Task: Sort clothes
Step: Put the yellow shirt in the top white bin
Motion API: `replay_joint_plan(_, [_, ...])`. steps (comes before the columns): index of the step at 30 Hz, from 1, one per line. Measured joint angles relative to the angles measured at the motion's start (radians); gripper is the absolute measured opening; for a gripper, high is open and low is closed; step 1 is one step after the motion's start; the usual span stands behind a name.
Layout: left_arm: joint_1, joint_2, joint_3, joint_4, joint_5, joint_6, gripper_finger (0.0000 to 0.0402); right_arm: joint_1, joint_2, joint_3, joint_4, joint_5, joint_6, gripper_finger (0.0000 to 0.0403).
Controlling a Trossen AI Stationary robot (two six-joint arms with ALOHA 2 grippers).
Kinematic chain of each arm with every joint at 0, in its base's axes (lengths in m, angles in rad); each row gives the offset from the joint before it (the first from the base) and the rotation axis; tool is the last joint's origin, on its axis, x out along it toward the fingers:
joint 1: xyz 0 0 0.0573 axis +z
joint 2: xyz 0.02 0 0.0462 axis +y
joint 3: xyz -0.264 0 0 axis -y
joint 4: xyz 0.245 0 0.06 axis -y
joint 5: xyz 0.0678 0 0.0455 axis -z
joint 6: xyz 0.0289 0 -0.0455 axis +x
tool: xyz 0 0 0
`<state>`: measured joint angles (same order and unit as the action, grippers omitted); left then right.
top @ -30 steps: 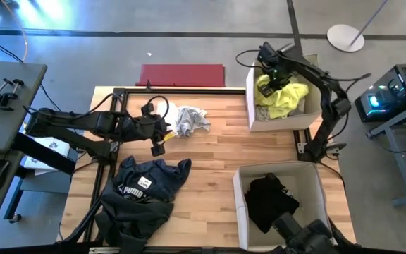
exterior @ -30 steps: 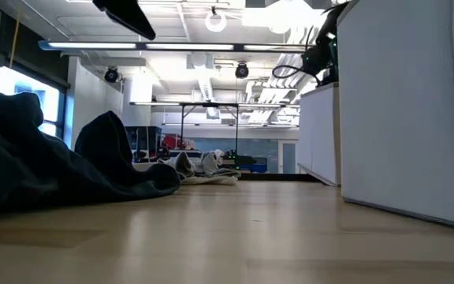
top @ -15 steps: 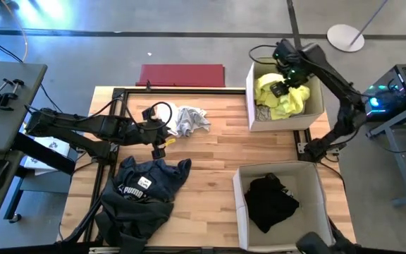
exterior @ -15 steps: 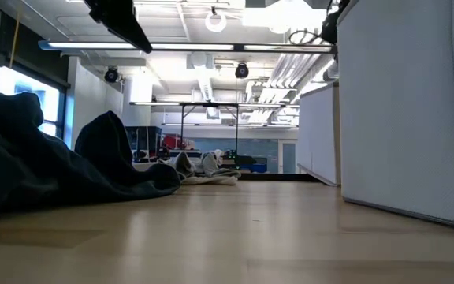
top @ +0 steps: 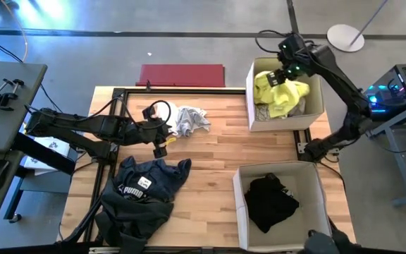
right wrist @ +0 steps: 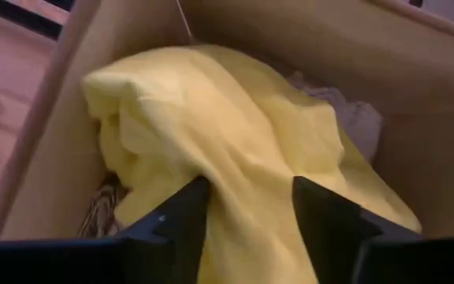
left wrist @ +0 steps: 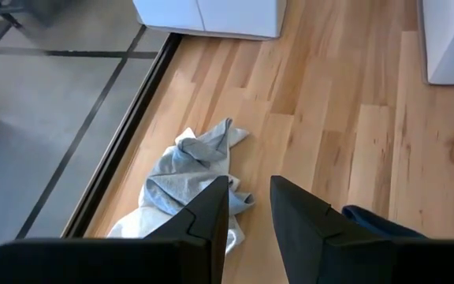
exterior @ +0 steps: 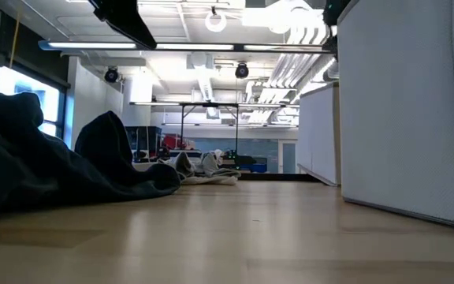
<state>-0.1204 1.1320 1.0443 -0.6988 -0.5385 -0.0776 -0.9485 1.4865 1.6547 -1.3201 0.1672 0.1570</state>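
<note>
A grey-white garment (top: pixel 189 119) lies crumpled on the table near its far edge; it also shows in the left wrist view (left wrist: pixel 181 175). My left gripper (top: pixel 162 138) hovers just left of it, open and empty (left wrist: pixel 249 199). A neon yellow garment (top: pixel 280 91) lies in the far white box (top: pixel 318 99), on top of other pale cloth. My right gripper (top: pixel 282 73) is open above it (right wrist: pixel 248 199). A navy garment with a white Puma logo (top: pixel 144 190) lies at the near left. A black garment (top: pixel 269 201) lies in the near white box (top: pixel 240 204).
A flat red mat (top: pixel 182 75) lies beyond the table's far edge. The two white boxes take up the table's right side, and the near one's wall (exterior: pixel 404 102) fills the low view's right. Bare wood lies between the garments and the boxes.
My right gripper has risen, staying over the yellow garment in the far box. My left gripper has hardly moved. The garments on the table have kept still.
</note>
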Motion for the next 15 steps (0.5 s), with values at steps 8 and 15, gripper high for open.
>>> replay_joint_plan(8, [0.000,0.000,0.000,-0.006,0.000,0.000,0.0083,0.000,0.224,0.000,-0.121,0.035,-0.039,0.0038])
replay_joint_plan(15, [0.000,0.000,0.000,-0.009,0.000,-0.002,0.0083,0.000,0.292,0.000,-0.194,0.030,-0.083,0.0027])
